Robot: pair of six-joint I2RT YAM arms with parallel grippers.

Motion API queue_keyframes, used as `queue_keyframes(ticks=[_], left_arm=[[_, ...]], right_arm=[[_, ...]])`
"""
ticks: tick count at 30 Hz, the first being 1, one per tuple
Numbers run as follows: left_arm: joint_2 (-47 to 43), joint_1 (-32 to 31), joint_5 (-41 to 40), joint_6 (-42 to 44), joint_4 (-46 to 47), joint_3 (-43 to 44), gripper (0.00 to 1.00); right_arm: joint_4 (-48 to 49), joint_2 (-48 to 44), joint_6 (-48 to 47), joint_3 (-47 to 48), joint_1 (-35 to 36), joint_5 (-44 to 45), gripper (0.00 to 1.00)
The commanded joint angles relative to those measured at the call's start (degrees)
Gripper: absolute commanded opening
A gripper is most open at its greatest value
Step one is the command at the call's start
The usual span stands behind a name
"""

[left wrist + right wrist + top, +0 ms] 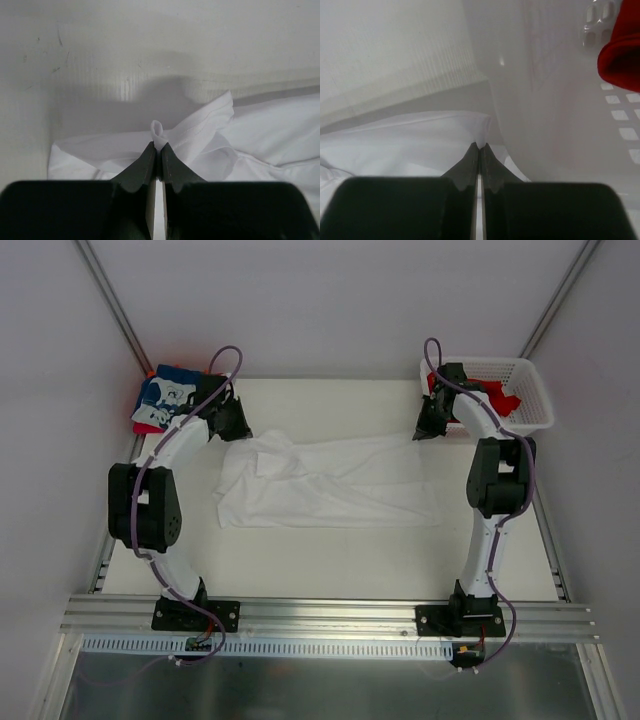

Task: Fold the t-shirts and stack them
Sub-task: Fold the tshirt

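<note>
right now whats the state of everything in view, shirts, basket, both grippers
white t-shirt: unfolded, rumpled, lying flat, pinched at both far corners
left gripper: shut on a fold of the white t-shirt
right gripper: shut on the white t-shirt's edge
folded t-shirts: stacked at the far left, blue with white print on top
red t-shirt: crumpled, unfolded, inside the basket
basket: upright at the far right

A cream desk fills the middle, boxed in by plain white walls. One metal strut slants at 11 o'clock, another at 1 o'clock. A ridged aluminium rail crosses at 6 o'clock. The light is soft and even.
</note>
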Motion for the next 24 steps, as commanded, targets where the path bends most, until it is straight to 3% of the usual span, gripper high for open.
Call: queue_keyframes(ticks=[1,24], left_arm=[[-6.10,-1.14,-2.16,0.54,0.20,-2.09,0.00],[-23.68,-5.10,-5.32,-1.30,0.46,-16.94,0.00]], right_arm=[[-0.92,-4.15,0.82,-1.67,0.58,1.41,0.00],[0.13,-19.61,0.47,-16.52,1.81,4.31,0.00]])
